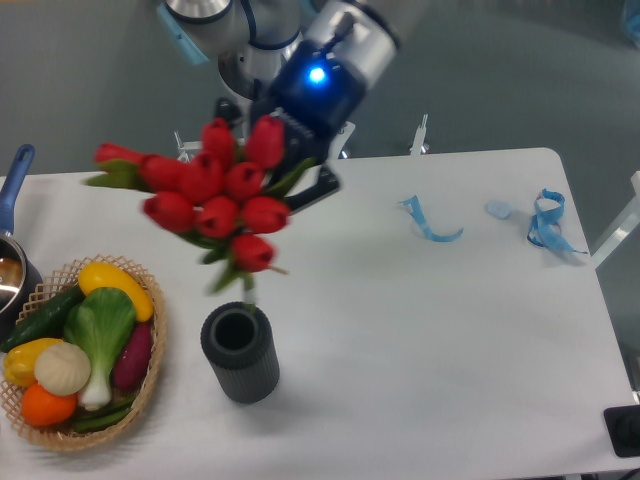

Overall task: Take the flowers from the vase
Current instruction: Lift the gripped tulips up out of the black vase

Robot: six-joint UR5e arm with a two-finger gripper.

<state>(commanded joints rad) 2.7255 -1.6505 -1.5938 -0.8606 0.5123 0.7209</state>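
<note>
Gripper pinching the flowers above the vase, vase mouth dark inside, wicker basket holding toy vegetables

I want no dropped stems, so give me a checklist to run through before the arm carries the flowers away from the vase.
1. Gripper shut on the flowers: ok; the bunch hangs from it in the air, though the picture is blurred.
2. Stems out of the vase: cannot tell; a faint stem tip sits right at the rim, blurred.
3. Vase upright on the table: ok.
4. All buds held together: ok, none lies on the table.
5. Basket of toy vegetables out of the way: ok, it stands left of the vase, below the bunch.
6. Blue strips far from the path: ok.
</note>
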